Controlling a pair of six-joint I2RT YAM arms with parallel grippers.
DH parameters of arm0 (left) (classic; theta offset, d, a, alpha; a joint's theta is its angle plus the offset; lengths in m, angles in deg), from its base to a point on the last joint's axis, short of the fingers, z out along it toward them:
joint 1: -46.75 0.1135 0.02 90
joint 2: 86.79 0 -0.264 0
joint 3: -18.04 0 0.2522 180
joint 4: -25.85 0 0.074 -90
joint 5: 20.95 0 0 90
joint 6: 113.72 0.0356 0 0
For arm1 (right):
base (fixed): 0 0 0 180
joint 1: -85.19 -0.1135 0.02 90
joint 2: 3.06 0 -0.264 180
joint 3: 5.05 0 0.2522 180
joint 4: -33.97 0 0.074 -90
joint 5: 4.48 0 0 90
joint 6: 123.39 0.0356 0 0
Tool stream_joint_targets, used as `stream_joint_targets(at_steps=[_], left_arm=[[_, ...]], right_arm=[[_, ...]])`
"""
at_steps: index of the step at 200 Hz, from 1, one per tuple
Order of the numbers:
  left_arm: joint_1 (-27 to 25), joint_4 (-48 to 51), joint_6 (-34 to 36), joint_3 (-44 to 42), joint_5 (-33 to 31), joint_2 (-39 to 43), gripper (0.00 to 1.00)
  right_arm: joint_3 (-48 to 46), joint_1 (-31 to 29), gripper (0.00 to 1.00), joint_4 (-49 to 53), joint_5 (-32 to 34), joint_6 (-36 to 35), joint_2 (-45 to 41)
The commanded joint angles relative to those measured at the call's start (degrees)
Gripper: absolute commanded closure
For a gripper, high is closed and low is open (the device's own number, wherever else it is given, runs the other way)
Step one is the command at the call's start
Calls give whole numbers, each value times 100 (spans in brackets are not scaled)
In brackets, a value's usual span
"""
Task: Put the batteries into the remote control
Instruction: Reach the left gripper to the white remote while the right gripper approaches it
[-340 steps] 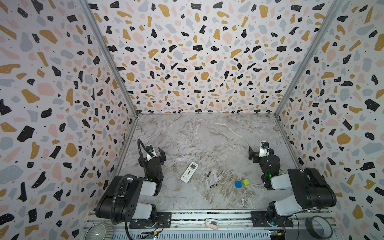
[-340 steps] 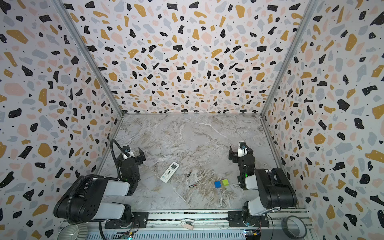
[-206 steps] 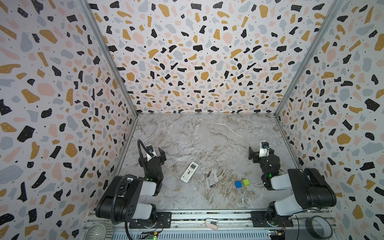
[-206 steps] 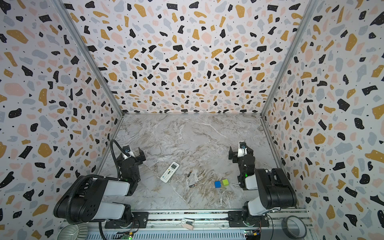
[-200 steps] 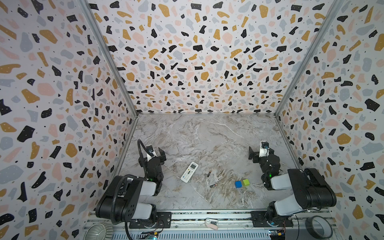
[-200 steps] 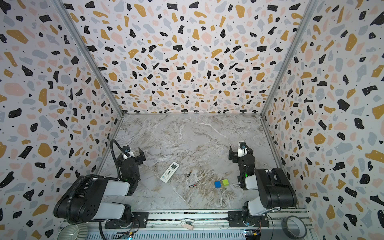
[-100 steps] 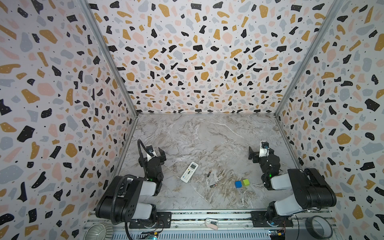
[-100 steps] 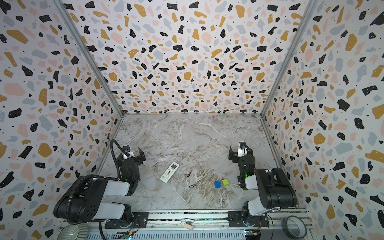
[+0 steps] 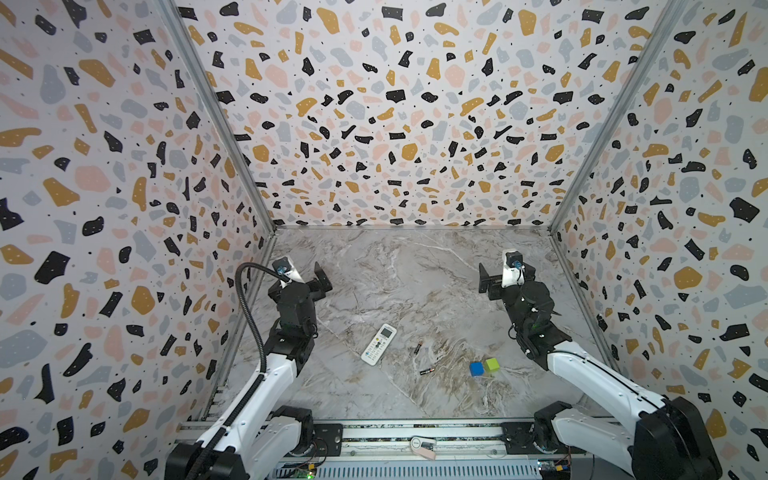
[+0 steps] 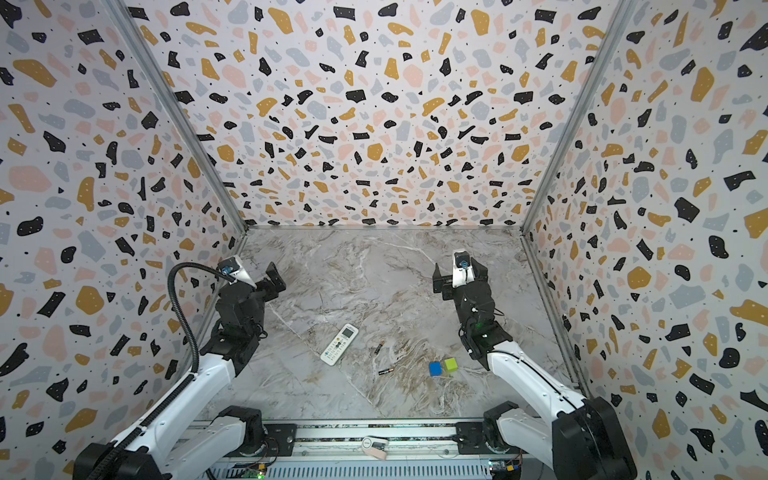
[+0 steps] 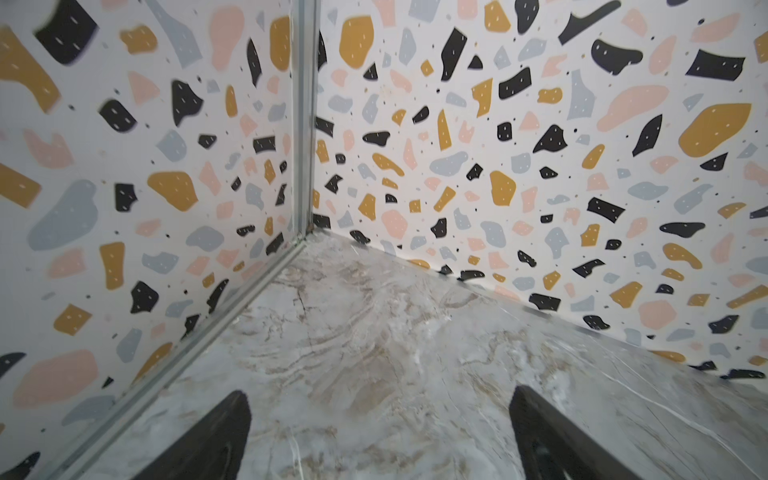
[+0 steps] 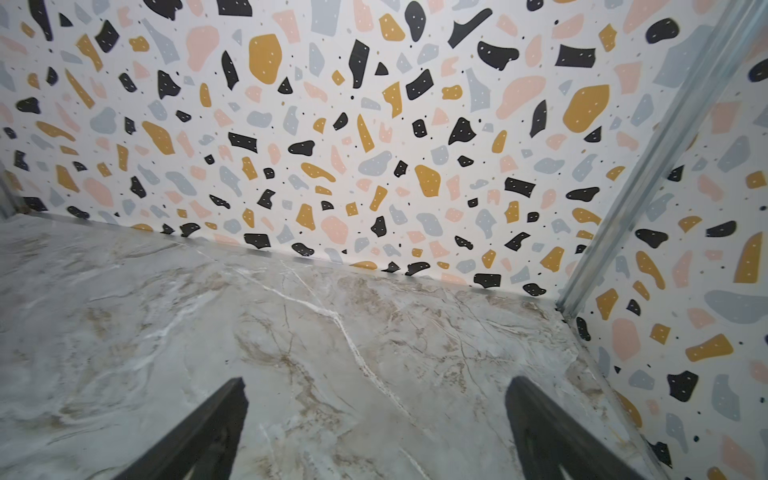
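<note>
The left pincer (image 11: 380, 390) stands wide open, its two dark fingers (image 11: 216, 436) spread apart with only the marble-patterned table (image 11: 374, 332) showing between them; it grips and touches no object, hangs well above the table and faces the back left corner of the speckled walls (image 11: 498, 124); the right pincer (image 12: 376, 379) is likewise spread wide, its fingers (image 12: 540, 432) framing bare table, and it faces the back wall near the right corner; in both top views the two pincers sit well apart, the left pincer (image 9: 301, 276) by the left wall and the right pincer (image 9: 505, 279) near the right wall, both pointing away from the task's things; the remote control (image 9: 378, 344) lies flat on the table with its buttons up and its small grey screen end towards the back, set on a slant, behind the pincers towards the front rail (image 9: 374, 434) and closer to the left arm; the far battery (image 9: 417, 347) lies just beside the remote control on its right, apart from it; the near battery (image 9: 427, 370) lies a little further towards the front rail, the two not touching; a blue cube (image 9: 476, 368) and a green cube (image 9: 491, 364) sit side by side to the right of the batteries, between them and the right arm; the remote control (image 10: 339, 344), both batteries and the cubes lie out in the open on the table, away from either pincer.
</note>
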Motion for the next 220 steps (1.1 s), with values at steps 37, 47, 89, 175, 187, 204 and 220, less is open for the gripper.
stream_joint_targets(at_steps=[37,47,89,175,187,204,220], left_arm=[[-1123,2251,-218,575,1657,-646,0],[-1401,2393,-245,618,1535,-794,1],[-2384,2797,-242,926,724,-1636,2],[-3278,2898,-440,1471,-108,-3312,6],[-3313,2874,-457,1505,-110,-3431,7],[-3385,2801,-484,1533,-78,-3561,9],[-3439,2798,-493,1551,-95,-3687,10]], right_arm=[[87,-1582,1,2083,-852,676,13],[9,-1749,1,2085,-1001,770,27],[-279,-2112,0,2036,-1595,972,46],[-874,-2733,0,1196,-2434,669,1],[-852,-2728,0,1149,-2477,660,84],[-813,-2732,1,1105,-2477,660,226],[-774,-2735,0,1084,-2469,669,345]])
